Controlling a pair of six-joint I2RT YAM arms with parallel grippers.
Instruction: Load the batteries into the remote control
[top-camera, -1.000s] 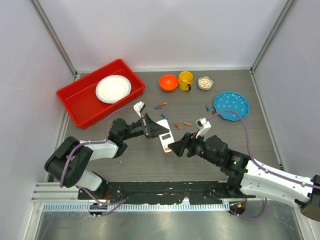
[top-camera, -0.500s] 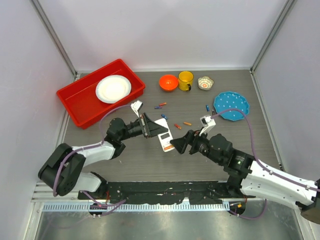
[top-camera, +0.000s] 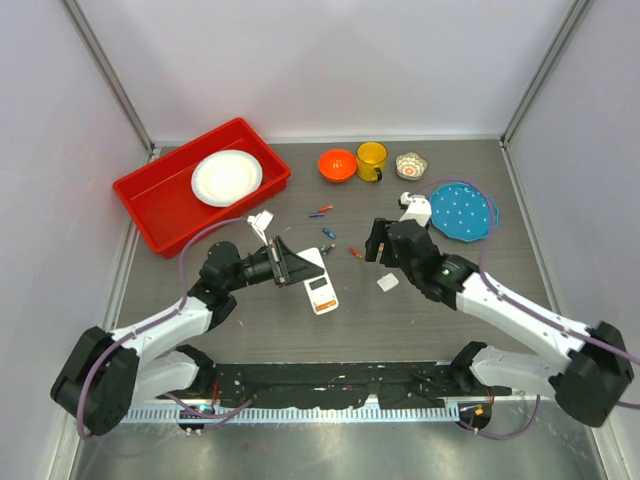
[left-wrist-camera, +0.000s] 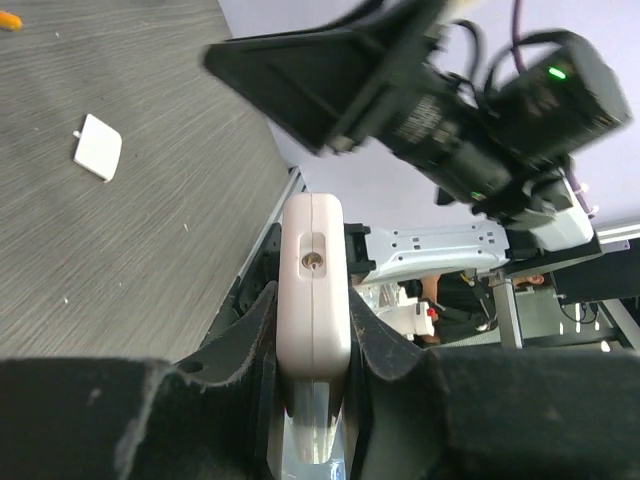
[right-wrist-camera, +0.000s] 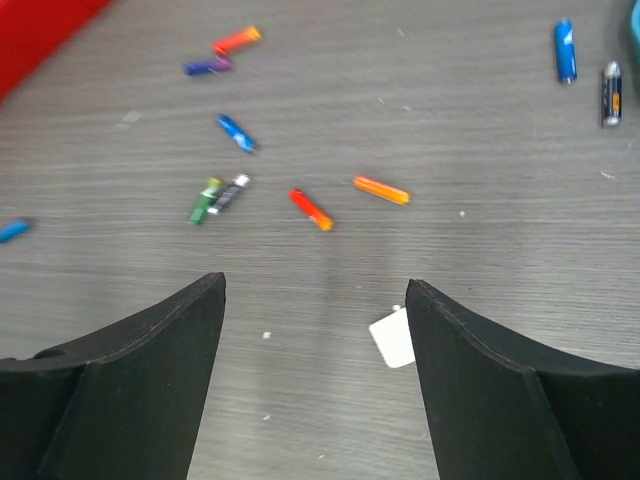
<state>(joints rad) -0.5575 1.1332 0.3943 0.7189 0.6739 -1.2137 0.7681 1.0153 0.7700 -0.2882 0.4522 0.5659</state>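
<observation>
My left gripper (top-camera: 290, 266) is shut on the white remote control (top-camera: 318, 285), whose orange panel end points toward the table's front edge. In the left wrist view the remote control (left-wrist-camera: 315, 270) shows edge-on, pinched between both fingers (left-wrist-camera: 395, 350). My right gripper (top-camera: 372, 240) hangs open and empty over the table, right of the remote. In the right wrist view several batteries lie ahead of the right gripper (right-wrist-camera: 315, 290): a red one (right-wrist-camera: 311, 209), an orange one (right-wrist-camera: 381, 189), a green one (right-wrist-camera: 205, 200) and a blue one (right-wrist-camera: 237, 133). Further batteries (top-camera: 320, 212) lie farther back.
A small white cover piece (top-camera: 388, 283) lies flat near the right gripper. A red tray (top-camera: 150, 205) holding a white plate (top-camera: 226, 177) stands back left. An orange bowl (top-camera: 337, 164), yellow mug (top-camera: 371, 159), small patterned bowl (top-camera: 411, 165) and blue plate (top-camera: 470, 212) line the back.
My right arm has pulled away from the remote and swung back and right toward the batteries. The white cover piece now lies on the table. My left gripper has drawn the remote slightly left.
</observation>
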